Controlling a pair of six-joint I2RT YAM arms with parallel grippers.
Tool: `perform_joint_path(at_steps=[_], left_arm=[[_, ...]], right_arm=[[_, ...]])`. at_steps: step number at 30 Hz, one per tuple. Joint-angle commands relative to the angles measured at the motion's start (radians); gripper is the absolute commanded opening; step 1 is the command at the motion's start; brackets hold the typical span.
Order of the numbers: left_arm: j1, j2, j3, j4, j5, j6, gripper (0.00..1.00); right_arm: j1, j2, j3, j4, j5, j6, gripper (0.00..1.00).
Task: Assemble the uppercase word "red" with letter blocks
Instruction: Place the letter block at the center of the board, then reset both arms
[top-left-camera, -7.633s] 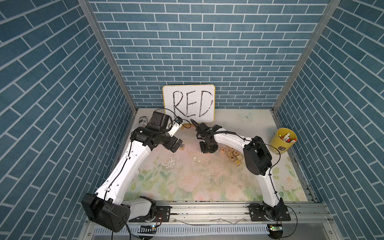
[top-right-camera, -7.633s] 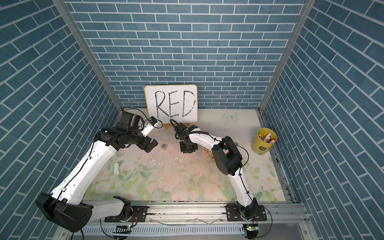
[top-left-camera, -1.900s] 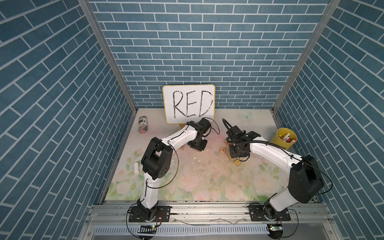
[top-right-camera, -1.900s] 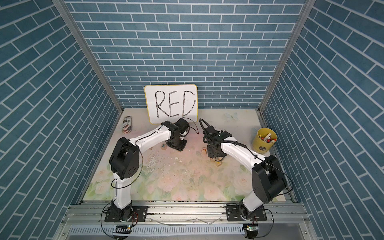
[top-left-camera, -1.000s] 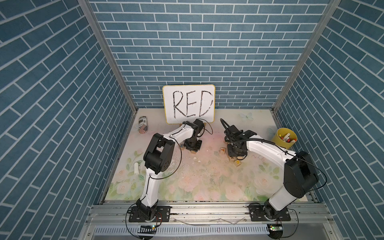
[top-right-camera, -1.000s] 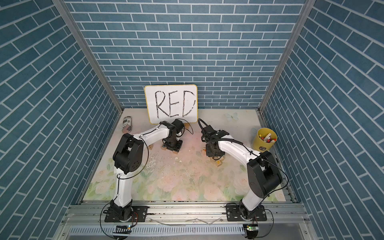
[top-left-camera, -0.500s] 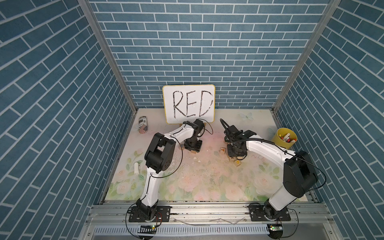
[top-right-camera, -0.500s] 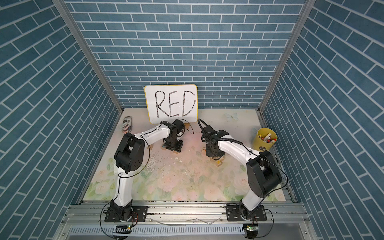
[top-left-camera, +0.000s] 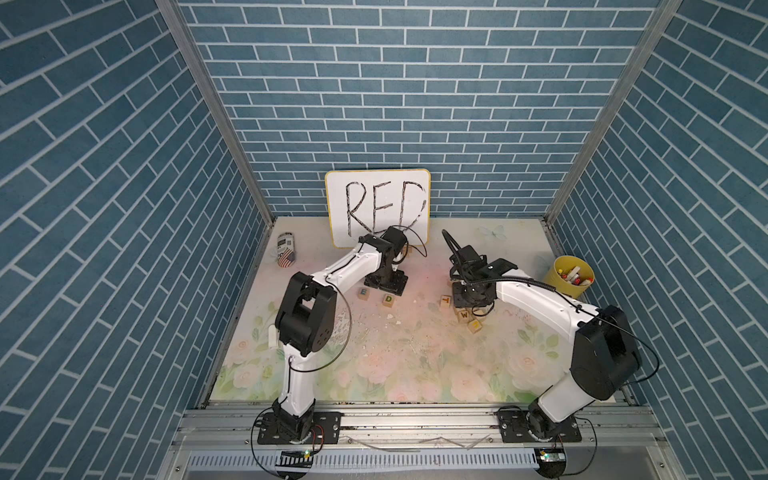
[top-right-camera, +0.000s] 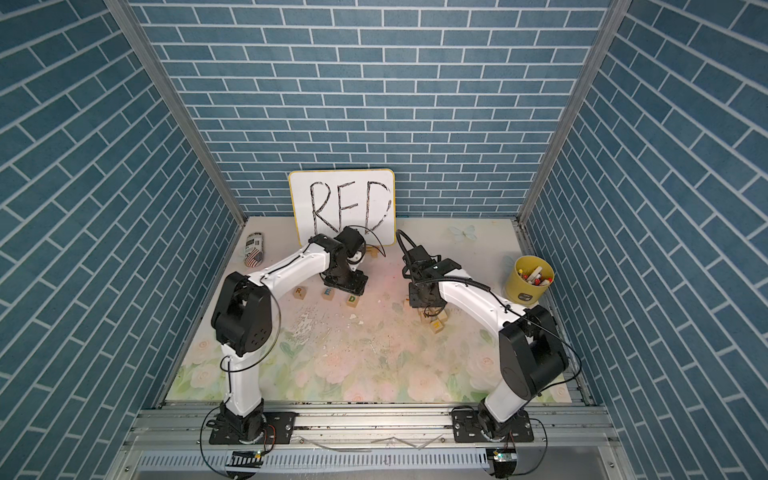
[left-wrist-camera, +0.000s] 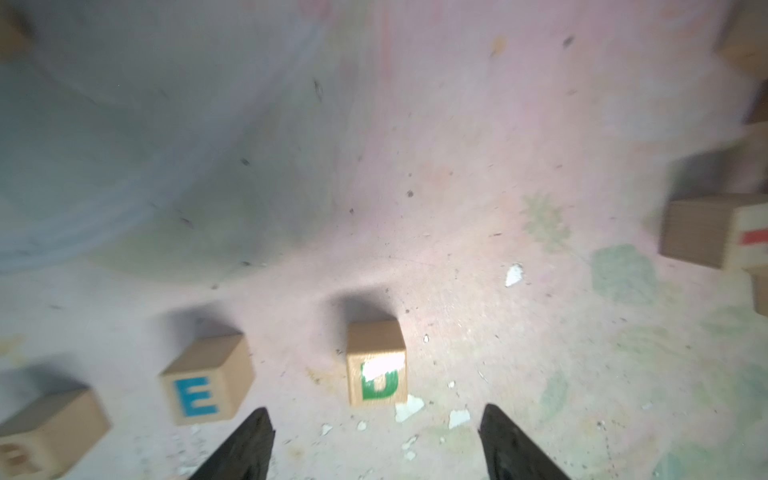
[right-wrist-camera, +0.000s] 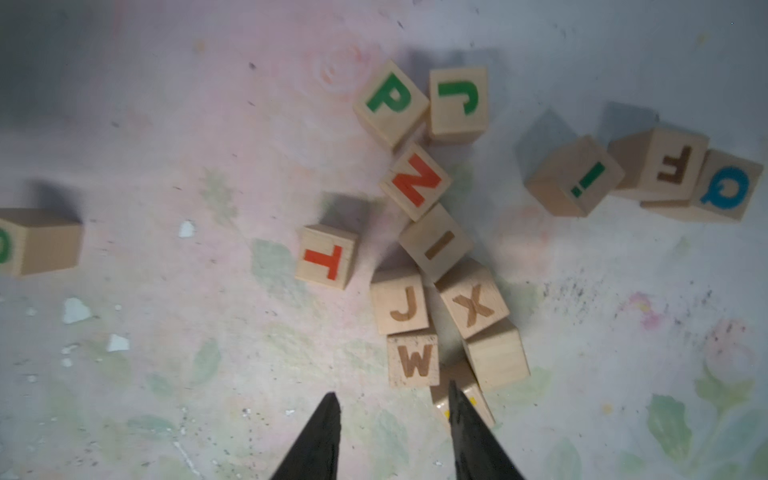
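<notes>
Wooden blocks R, E and D sit in a row on your mat, apart. Your left gripper is spread wide over the D, holding nothing. Your right gripper, at three o'clock, is a bit apart, empty, above the spare blocks.

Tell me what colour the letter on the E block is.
Blue. The E block shows it best in the left wrist view, lying beside the D block.

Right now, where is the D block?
In both top views the D block sits on the mat, last in a spaced R, E, D row, just in front of the open left gripper, free of it.
</notes>
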Motion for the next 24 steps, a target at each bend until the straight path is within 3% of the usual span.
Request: perform_joint_path(at_steps=[1,4,6,11,16,19,21,22,24], left_arm=[[0.006,-0.172,0.039,-0.033,-0.069,0.121,0.85],[0.013,-0.327,0.021,-0.014,-0.114,0.238,0.94],[0.022,-0.441,-0.015,0.018,-0.159,0.308,0.99],[0.061,-0.687,-0.149,0.125,-0.259,0.336,0.99],[0.112,-0.848,-0.324,0.234,-0.272,0.292,0.99],[0.166,-0.902,-0.426,0.276,-0.236,0.243,0.99],[0.211,-0.940,-0.515,0.341,-0.226,0.209,0.99],[0.240,-0.958,-0.561,0.383,-0.216,0.187,0.99],[0.345,-0.978,-0.650,0.467,-0.118,0.138,0.99]], right_arm=[[-0.001,-0.055,0.074,0.127,-0.112,-0.090,0.49],[0.005,0.013,0.181,0.162,-0.295,-0.194,0.69],[0.009,0.064,0.250,0.157,-0.286,-0.232,0.70],[-0.005,0.112,0.356,0.234,-0.292,-0.226,0.70],[-0.005,0.101,0.424,0.327,-0.239,-0.226,0.69],[-0.008,0.116,0.473,0.285,-0.136,-0.242,0.61],[-0.010,0.134,0.511,0.201,0.000,-0.238,0.47],[-0.018,0.140,0.522,0.172,0.033,-0.231,0.46],[-0.049,0.135,0.512,0.155,-0.022,-0.225,0.51]])
